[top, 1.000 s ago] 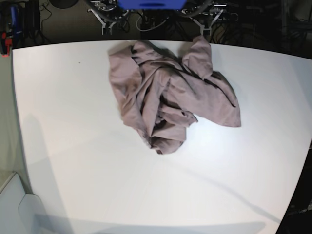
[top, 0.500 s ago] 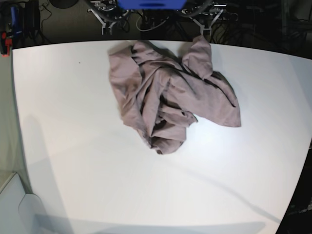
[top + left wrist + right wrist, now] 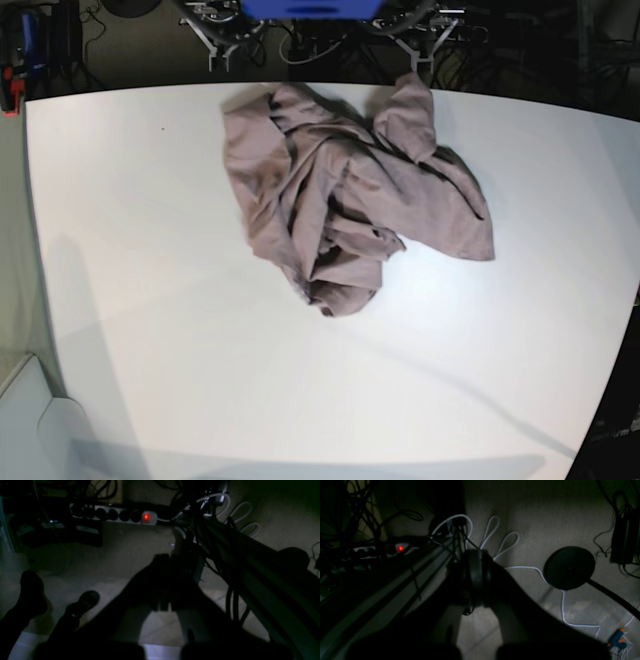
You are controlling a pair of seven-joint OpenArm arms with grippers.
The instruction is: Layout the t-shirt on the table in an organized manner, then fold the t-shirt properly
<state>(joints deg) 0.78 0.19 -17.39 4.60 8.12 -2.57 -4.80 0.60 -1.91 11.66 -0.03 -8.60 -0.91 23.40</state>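
**Mauve t-shirt lies crumpled as both pincers wait beyond the table's edge**

Mauve cloth sits in a heap: the t-shirt lies bunched and twisted on the white table, close to the edge nearest the arm mounts, its rough long axis running across that edge with one lobe trailing toward the base view's right. Neither arm reaches over the tabletop. The left gripper and the right gripper show at the top of the base view and in their own wrist views as dark silhouettes with jaws closed, holding nothing, aimed down at carpet, cables and a power strip. From either pincer the shirt is therefore forward, at about the same height, out of both wrist views. Laying out appears not yet begun. The heap sits about midway between the two arms, so neither is clearly nearer; the wider spread of cloth on the left arm's side may favour that arm.
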